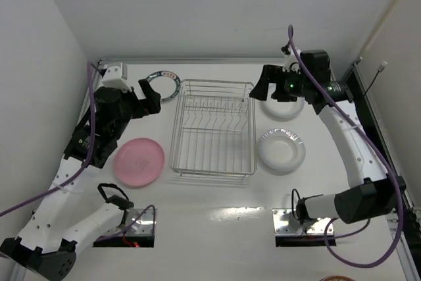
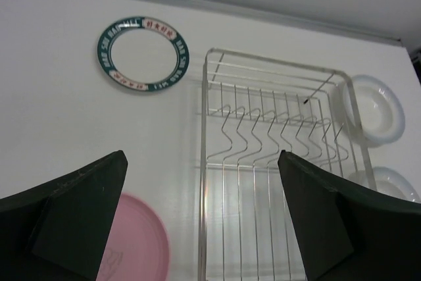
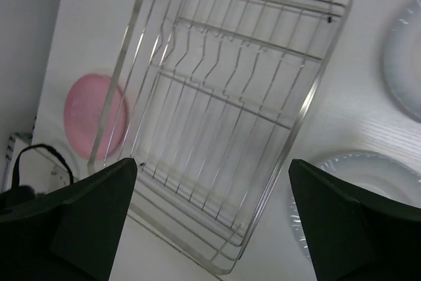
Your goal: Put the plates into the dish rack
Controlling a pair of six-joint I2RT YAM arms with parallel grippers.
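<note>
Top external: silver wire dish rack (image 1: 212, 128), rectangular, upright tines, mid-tabletop (image 1: 217, 228).
Plates: round, flat on tabletop. Glossy pink plate (image 1: 139, 161) left of rack; blue-rimmed plate (image 1: 164, 85) at its far-left corner; ribbed white plate (image 1: 281, 150) and plain white plate (image 1: 284, 111) to its right.
Left arm: raised near blue-rimmed plate; left fingers (image 2: 79, 208) apart, empty.
Right arm: extended over plain white plate; right fingers (image 3: 342, 222) apart, empty.
</note>
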